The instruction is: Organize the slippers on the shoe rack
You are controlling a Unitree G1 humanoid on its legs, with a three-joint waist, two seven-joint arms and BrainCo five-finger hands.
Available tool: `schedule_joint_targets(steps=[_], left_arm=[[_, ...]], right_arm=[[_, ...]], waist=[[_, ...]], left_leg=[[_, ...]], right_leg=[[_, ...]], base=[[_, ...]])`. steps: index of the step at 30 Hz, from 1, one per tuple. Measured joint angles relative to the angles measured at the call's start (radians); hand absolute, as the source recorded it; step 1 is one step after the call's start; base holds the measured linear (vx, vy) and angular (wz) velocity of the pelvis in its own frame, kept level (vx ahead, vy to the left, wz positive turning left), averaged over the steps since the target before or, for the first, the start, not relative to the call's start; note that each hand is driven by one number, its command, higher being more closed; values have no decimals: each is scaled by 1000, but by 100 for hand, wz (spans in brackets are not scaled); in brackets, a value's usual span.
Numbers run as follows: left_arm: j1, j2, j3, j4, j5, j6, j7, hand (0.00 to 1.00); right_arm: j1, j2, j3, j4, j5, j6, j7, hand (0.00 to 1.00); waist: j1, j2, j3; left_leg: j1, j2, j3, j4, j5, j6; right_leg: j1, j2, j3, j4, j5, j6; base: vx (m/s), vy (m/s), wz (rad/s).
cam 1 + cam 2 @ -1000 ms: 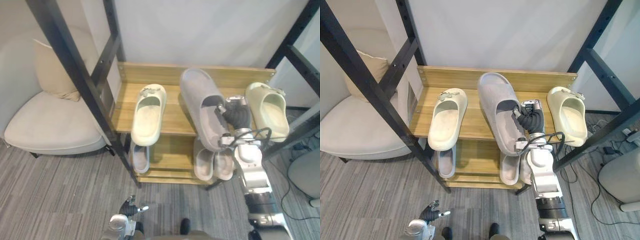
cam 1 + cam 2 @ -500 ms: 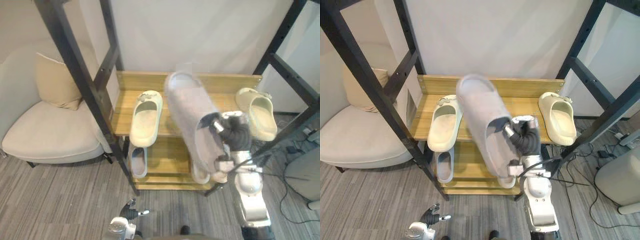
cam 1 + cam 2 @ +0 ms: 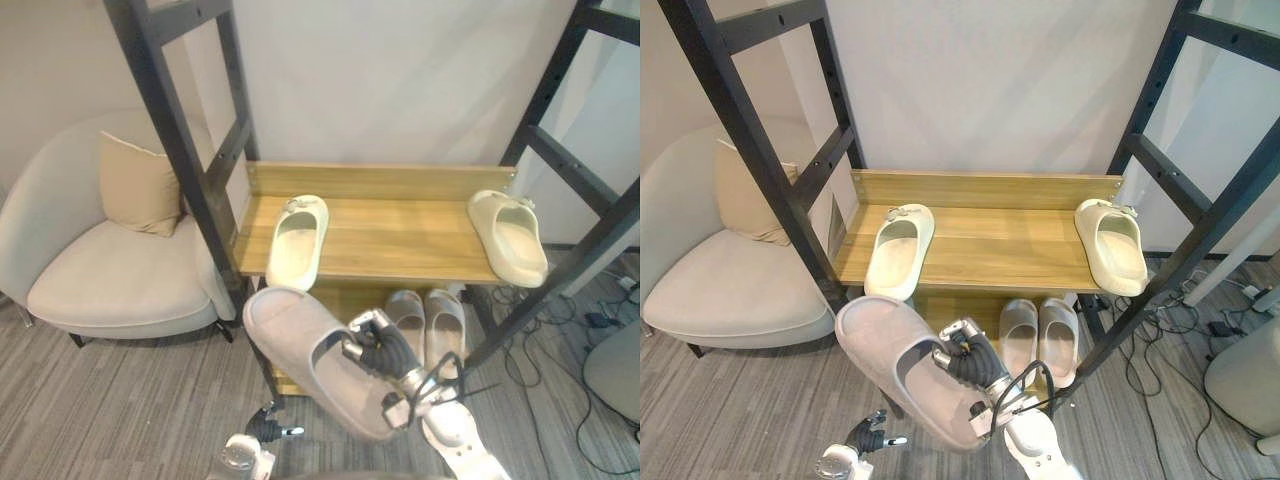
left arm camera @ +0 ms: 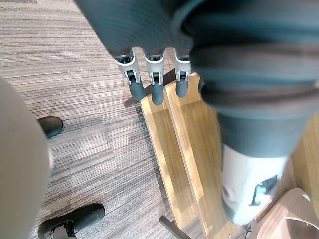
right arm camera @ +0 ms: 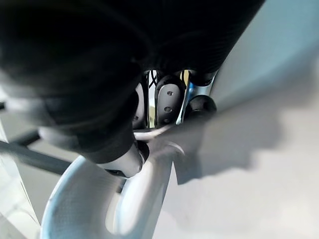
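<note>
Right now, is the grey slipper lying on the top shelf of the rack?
No, the right hand holds the grey slipper in the air before the rack.

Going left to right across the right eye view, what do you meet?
Armchair → cream slipper → right hand gripping a large grey slipper → pair of grey slippers → second cream slipper.

Top shelf (image 3: 400, 235) bare between left cream slipper (image 3: 297, 243) and right cream slipper (image 3: 510, 235); black posts (image 3: 185, 160) flank its front.
</note>
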Motion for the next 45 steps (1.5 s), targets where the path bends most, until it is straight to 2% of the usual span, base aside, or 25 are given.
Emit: schedule_joint_targets(steps=[1, 2, 3, 4, 5, 6, 7, 9, 12, 15, 20, 25, 28, 33, 36, 41, 45], left_arm=[[-1, 1, -6, 0, 0, -2, 0, 0], [-11, 0, -13, 1, -1, -4, 0, 0], [-28, 1, -14, 1, -4, -4, 2, 0], [-32, 2, -14, 1, -5, -4, 2, 0], [-52, 5, -13, 1, -20, -5, 3, 0], [-74, 12, -13, 1, -35, -6, 5, 0], [-78, 12, -13, 1, -41, -6, 5, 0], [-119, 22, -13, -6, -61, -8, 13, 0], [-137, 22, -12, -15, -79, -12, 29, 0], [-156, 22, -3, -19, -89, -12, 35, 0], [-168, 37, 9, -67, -108, -35, 69, 0], [-222, 44, 111, -117, -138, -60, 99, 0], [-241, 41, 161, -152, -141, -64, 106, 0], [-251, 22, 251, -240, -149, -73, 105, 0], [-250, 17, 279, -273, -151, -71, 92, 0], [-247, 9, 315, -313, -156, -62, 91, 0], [-244, 8, 341, -349, -156, -55, 99, 0]], right_arm=[[-6, -5, 5, 7, 0, 0, 1, 100], [-26, -12, 9, 22, -2, 1, 1, 100], [-57, -18, 10, 44, -2, 1, -1, 100], [-65, -19, 10, 50, -2, 1, -1, 100], [-105, -35, 11, 71, -3, 3, -3, 100], [-152, -36, 12, 94, -12, 4, -7, 100], [-160, -36, 12, 96, -16, 5, -9, 100], [-232, -41, 12, 139, -40, 8, -24, 100], [-262, -44, 20, 167, -41, 14, -30, 100], [-289, -44, 21, 169, -42, 21, -38, 100], [-365, -44, 2, 211, -42, 32, -63, 100], [-479, -43, -84, 211, -79, 46, -139, 100], [-530, -35, -122, 211, -80, 51, -174, 100], [-578, 15, -197, 199, -107, 61, -268, 100], [-584, 39, -217, 197, -119, 72, -302, 100], [-624, 57, -269, 182, -159, 97, -356, 100], [-684, 90, -345, 157, -197, 141, -438, 100]], waist=[[0, 1, 0], [0, 22, 14], [0, 25, 52], [0, 28, 60], [1, 35, 91], [3, 36, 122], [4, 36, 128], [4, 36, 177], [8, 43, 198], [8, 55, 207], [9, 54, 231], [10, 60, 281], [12, 58, 300], [39, 56, 321], [56, 53, 323], [68, 46, 328], [76, 45, 330]], left_leg=[[-14, 4, -2, 20, -10, 2], [-56, 11, -13, 87, -35, 1], [-90, 22, -16, 150, -55, 0], [-99, 24, -16, 164, -60, -1], [-152, 28, -20, 240, -83, -2], [-212, 32, -23, 317, -108, -3], [-221, 33, -25, 329, -112, -2], [-329, 40, -49, 467, -160, -5], [-410, 50, -55, 560, -199, -5], [-504, 65, -55, 634, -221, -10], [-616, 76, -57, 722, -235, -8], [-807, 86, -72, 880, -267, -13], [-891, 96, -74, 958, -284, -2], [-1016, 115, -81, 1098, -333, 2], [-1050, 124, -83, 1121, -333, 2], [-1085, 130, -87, 1145, -334, -1], [-1134, 135, -93, 1171, -335, -4]], right_leg=[[-11, 0, 0, 14, -6, 0], [-44, 2, -3, 72, -30, -2], [-79, -1, -7, 147, -55, -15], [-90, -2, -7, 165, -62, -17], [-152, -14, -9, 275, -106, -21], [-221, -27, -8, 378, -147, -28], [-232, -28, -8, 392, -153, -29], [-340, -48, -12, 542, -215, -40], [-418, -59, -12, 641, -260, -44], [-514, -60, -7, 708, -275, -48], [-639, -74, 1, 808, -296, -62], [-828, -92, 9, 963, -324, -83], [-910, -95, 18, 1035, -339, -87], [-1043, -106, 37, 1178, -389, -85], [-1076, -111, 34, 1210, -399, -94], [-1110, -121, 29, 1249, -418, -101], [-1157, -128, 25, 1281, -428, -102]], base=[[-55, -40, 8], [-50, -24, 15], [-70, -28, 16], [-100, -14, 15], [-142, -10, 12], [-154, -14, 11], [-147, -35, 9], [-150, -54, 13], [-154, -46, 0], [-136, -4, -11], [-64, 11, -6], [-57, 22, -2], [-52, 34, -9], [-61, 21, -9], [-25, -23, 4], [15, -55, 7], [38, -55, 4]])
